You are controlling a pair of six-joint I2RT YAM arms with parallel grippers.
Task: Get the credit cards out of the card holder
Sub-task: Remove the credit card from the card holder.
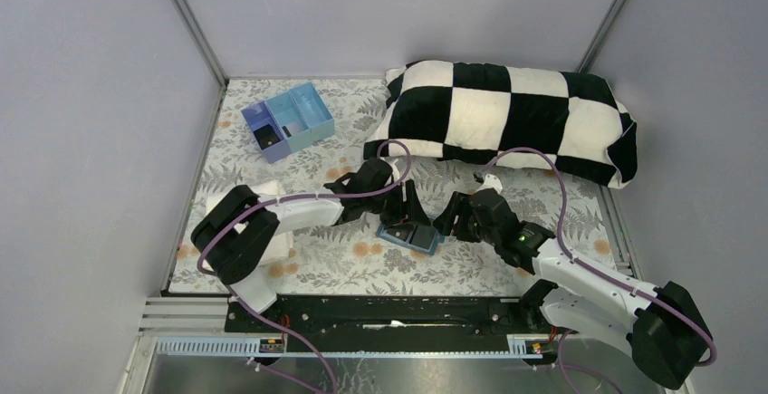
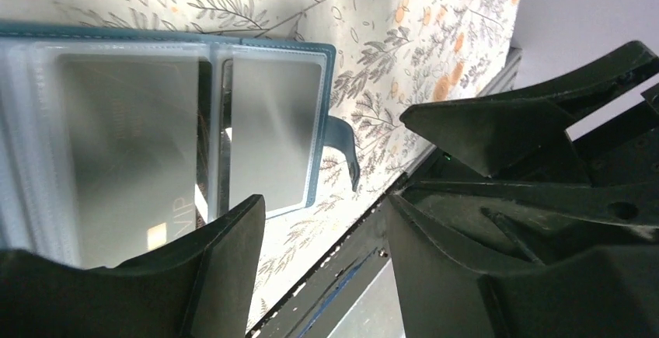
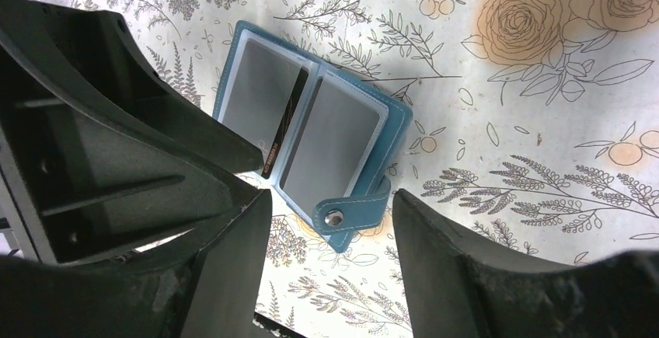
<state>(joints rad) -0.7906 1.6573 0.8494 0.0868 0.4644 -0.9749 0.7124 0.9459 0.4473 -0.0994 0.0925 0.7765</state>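
Card holder [image 1: 409, 235]: small flat teal-blue bifold case with clear plastic sleeves. It lies opened flat on the floral-printed cloth [image 1: 272, 163] covering the worktop, in the lower centre of the overhead view, between the two grippers.
- Interior: two dark grey rectangular panels side by side behind the sleeves. A narrow dark card edge with gold lettering [image 3: 281, 128] runs along the fold between them.
- Closure: blue strap with metal snap [image 3: 350, 212], at the holder's lower right corner in the right wrist view, curled up off the cloth.

Left gripper [image 1: 405, 206]: the arm stretches from its base at lower left across to frame centre, wrist bent down over the holder's upper left edge. Jaws stand apart with nothing between them. In its own wrist view one finger [image 2: 225, 260] overlaps the holder's [image 2: 268, 132] near edge; contact cannot be told.

Right gripper [image 1: 453, 217]: the arm rises from its base at lower right and folds inward towards centre, pointing down just to the right of the holder. Jaws apart and holding nothing. In its wrist view the strap and bare cloth show in the gap, and the holder [image 3: 311, 132] lies just beyond the fingertips.

Other items:
- Blue-and-purple compartment tray [image 1: 288, 122], upper left, well apart from the holder.
- Black-and-white checkered pillow [image 1: 507, 118], along the upper right of the cloth.
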